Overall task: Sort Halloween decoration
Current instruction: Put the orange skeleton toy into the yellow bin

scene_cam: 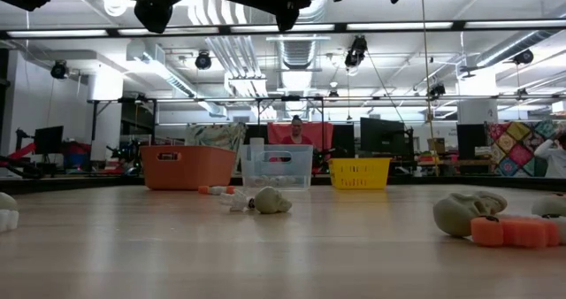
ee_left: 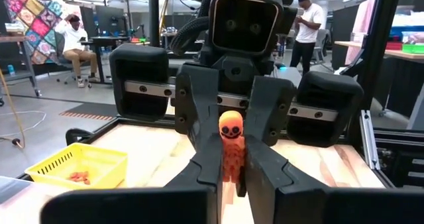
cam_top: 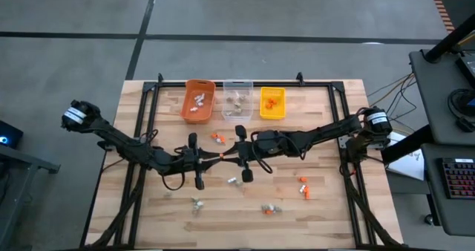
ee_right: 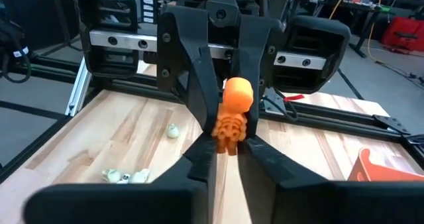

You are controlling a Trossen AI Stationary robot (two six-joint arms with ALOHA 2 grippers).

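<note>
Gripping: left gripper (ee_left: 230, 181) and right gripper (ee_right: 225, 154) meet nose to nose above mid-table, both clamped on one orange skeleton figure (ee_left: 230, 141).
Left fingers (ee_left: 199, 174): pressed on the figure's lower body, as its own wrist view shows.
Right fingers (ee_right: 265, 161): clenched on the same figure from the opposite side; the grip looks narrow.
Task item location: figure is off the table (cam_top: 334, 206), held between the two fingertip pairs, short of the bins.
Step (judgement): hand-over between arms, not yet resolved to one holder.
Risk 1: if one side lets go before the other grip is firm, the figure could drop and bounce among the loose trinkets.
Risk 2: if both pull while clamped, the thin body may twist or slip out sideways.
Risk 3: the slim body gives the pads little flat area, so it may pivot.
Figure: bright orange, matte, moulded plastic by the look; round skull, ribbed torso.
Fingers: dark, angular, hard-edged, tapering to slim tips.
Bins: orange bin (cam_top: 199, 101), clear bin (cam_top: 237, 99), yellow bin (cam_top: 272, 102), side by side at the far edge, each holding some pieces.
Loose trinkets: orange pieces (cam_top: 303, 186) and pale pieces (cam_top: 197, 203) scattered nearer the front.
Table: pale wood planks, smooth, dark metal frame.
</note>
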